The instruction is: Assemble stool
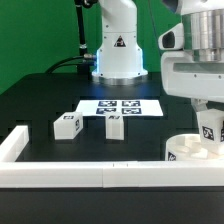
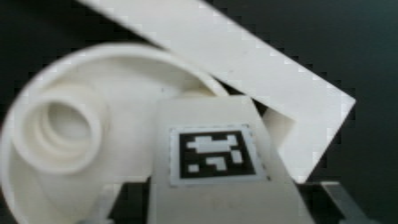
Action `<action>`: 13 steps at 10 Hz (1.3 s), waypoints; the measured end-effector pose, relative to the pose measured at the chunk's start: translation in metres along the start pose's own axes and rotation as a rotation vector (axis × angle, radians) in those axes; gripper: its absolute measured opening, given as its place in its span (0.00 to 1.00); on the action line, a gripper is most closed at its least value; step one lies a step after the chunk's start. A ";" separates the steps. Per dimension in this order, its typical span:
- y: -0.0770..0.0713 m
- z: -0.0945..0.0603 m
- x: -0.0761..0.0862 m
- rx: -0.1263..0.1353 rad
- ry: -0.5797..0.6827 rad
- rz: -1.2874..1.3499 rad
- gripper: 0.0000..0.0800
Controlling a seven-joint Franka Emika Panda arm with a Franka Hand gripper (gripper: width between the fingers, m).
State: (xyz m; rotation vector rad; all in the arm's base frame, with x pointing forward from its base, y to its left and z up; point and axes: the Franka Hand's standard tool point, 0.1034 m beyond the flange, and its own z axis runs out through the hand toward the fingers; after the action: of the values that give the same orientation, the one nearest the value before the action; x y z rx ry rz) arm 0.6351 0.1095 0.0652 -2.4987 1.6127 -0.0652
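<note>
Now, the largest piece before you is the long white border rail point(image 1: 60, 172), running along the near edge of the black table point(image 1: 40, 95) and turning back at the exterior view's left; next comes the seat point(image 1: 190, 153), a thick round white disc lying flat just inside the rail at the exterior view's right; the wrist view shows a raised ring point(image 2: 68, 122) with a hollow centre on its face. The gripper point(image 1: 206, 112) is clamped on the held leg point(image 1: 208, 129), a short blocky white piece upright directly over the seat; you cannot tell whether it touches the disc; its black-and-white square tag point(image 2: 215, 152) faces the wrist camera. The second leg point(image 1: 68, 125) and the third leg point(image 1: 114, 124) lie loose near the marker board point(image 1: 120, 105), well apart from the seat; each bears a small tag.
</note>
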 end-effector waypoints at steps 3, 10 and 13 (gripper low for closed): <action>0.001 0.000 -0.002 0.016 -0.018 0.233 0.42; -0.004 0.002 -0.002 0.101 -0.130 1.091 0.42; -0.005 0.002 -0.003 0.144 -0.151 1.208 0.42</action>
State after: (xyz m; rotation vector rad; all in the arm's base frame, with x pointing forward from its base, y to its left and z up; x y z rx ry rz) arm 0.6386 0.1141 0.0644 -1.0608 2.5747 0.1481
